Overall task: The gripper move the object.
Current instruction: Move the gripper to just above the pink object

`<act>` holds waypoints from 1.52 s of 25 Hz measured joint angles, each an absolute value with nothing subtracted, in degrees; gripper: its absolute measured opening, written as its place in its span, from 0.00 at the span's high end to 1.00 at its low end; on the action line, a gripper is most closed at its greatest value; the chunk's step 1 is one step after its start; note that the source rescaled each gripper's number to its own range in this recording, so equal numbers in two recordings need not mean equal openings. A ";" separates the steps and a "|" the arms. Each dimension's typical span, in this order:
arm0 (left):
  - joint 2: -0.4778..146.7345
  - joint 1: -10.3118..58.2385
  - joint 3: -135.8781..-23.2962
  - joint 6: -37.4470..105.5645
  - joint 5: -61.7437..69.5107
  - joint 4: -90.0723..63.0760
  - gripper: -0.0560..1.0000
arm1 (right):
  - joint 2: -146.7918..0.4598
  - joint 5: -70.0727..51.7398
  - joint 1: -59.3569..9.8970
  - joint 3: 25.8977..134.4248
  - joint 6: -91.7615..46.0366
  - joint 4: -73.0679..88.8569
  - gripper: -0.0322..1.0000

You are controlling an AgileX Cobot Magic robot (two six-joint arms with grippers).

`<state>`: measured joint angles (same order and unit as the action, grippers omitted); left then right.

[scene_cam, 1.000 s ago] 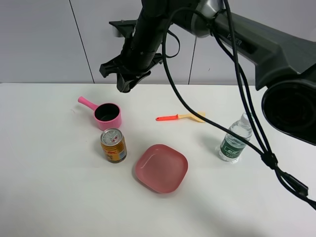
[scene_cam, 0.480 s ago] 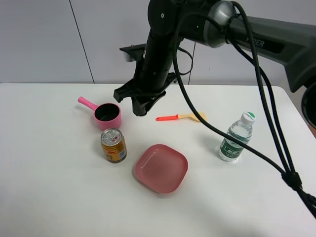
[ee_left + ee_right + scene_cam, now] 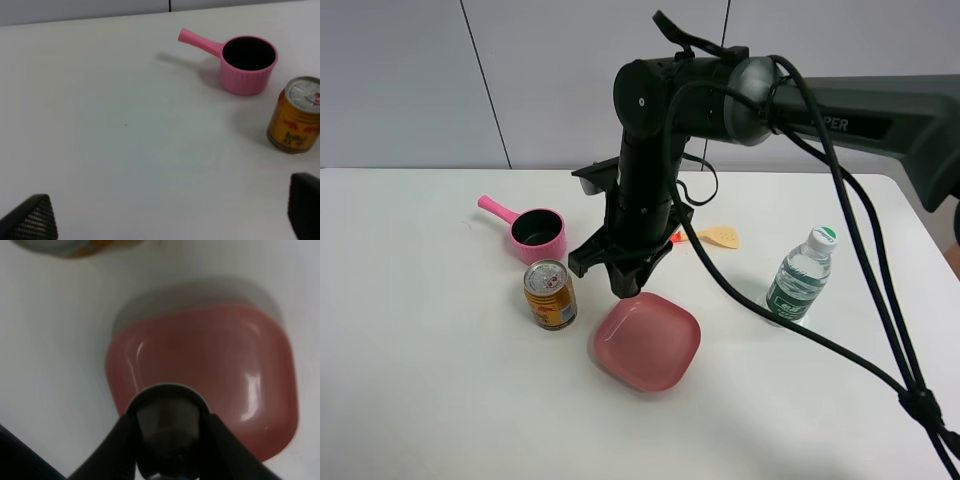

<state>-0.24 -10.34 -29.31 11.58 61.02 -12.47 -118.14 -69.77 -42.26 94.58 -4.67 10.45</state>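
Note:
My right gripper (image 3: 625, 281) hangs from the black arm, low over the far left edge of the pink plate (image 3: 648, 342). In the right wrist view the gripper (image 3: 168, 437) is shut on the object (image 3: 168, 412), a small dark grey-brown dome-shaped knob, held just above the pink plate (image 3: 240, 370). In the exterior high view the jaws hide the knob. My left gripper (image 3: 167, 220) is open and empty over bare table; only its two dark fingertips (image 3: 31, 219) show.
A gold drink can (image 3: 550, 294) stands left of the plate. A pink saucepan (image 3: 536, 232) is behind it. An orange-handled spatula (image 3: 716, 236) lies behind the arm. A water bottle (image 3: 799, 279) stands at the right. The can (image 3: 294, 122) and saucepan (image 3: 247, 62) show in the left wrist view.
The right arm has swung down and to the right, from high behind the saucepan to low over the plate's far left edge. Nothing on the table has moved.

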 joint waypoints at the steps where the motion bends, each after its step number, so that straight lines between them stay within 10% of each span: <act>1: -0.24 -10.34 -29.31 11.58 61.02 -12.47 0.00 | -118.14 -69.77 -42.26 93.59 -4.22 10.38 0.97; 38: -0.24 -10.34 -29.31 11.58 61.02 -12.42 0.00 | -127.45 -61.89 -42.26 88.51 -3.34 6.69 0.93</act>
<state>-0.24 -10.34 -29.31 11.58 61.02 -12.42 -127.45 -61.89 -42.26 88.51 -3.34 6.69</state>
